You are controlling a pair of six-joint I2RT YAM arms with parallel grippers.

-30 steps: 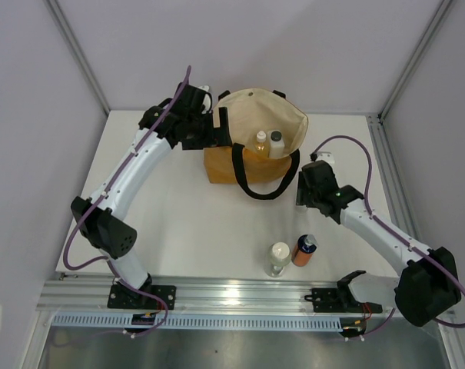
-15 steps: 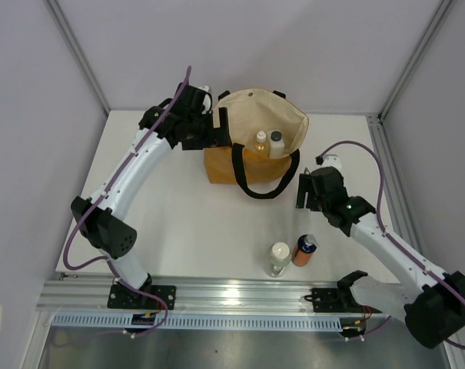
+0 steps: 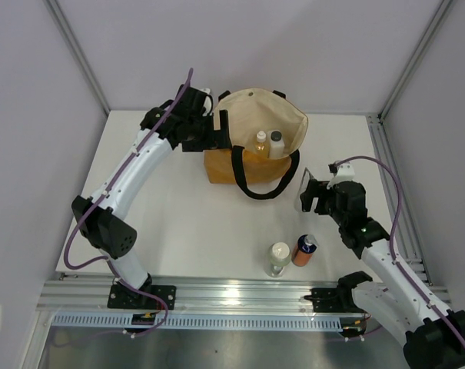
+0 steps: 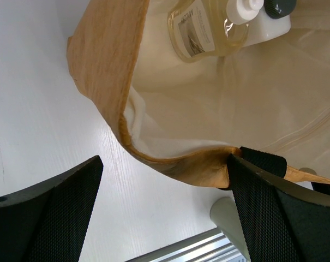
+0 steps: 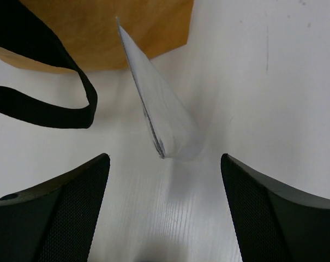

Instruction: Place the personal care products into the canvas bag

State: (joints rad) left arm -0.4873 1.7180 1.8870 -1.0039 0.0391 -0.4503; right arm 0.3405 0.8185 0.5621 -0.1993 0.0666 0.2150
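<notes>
The canvas bag (image 3: 251, 157) stands open at the back middle. A rounded yellowish bottle (image 3: 260, 141) and a small grey-capped bottle (image 3: 276, 141) stand inside; both show in the left wrist view, the yellowish bottle (image 4: 205, 30) beside the grey cap (image 4: 279, 6). My left gripper (image 3: 221, 132) is open at the bag's left rim (image 4: 175, 164), which lies between the fingers against the right one. My right gripper (image 3: 310, 197) is open and empty, just right of the slim clear tube (image 3: 302, 188), which lies ahead between the fingers (image 5: 159, 109). The clear white-capped bottle (image 3: 278, 257) and the orange dark-capped bottle (image 3: 304, 250) stand near the front edge.
The bag's black handle loop (image 3: 259, 184) hangs onto the table in front of the bag, and shows in the right wrist view (image 5: 55, 109). The metal rail (image 3: 240, 296) runs along the table's near edge. Grey walls close in the back and sides.
My right arm has turned a little almost in place, and the slim clear tube lies ahead between its fingers. The left arm and bag have not moved.
</notes>
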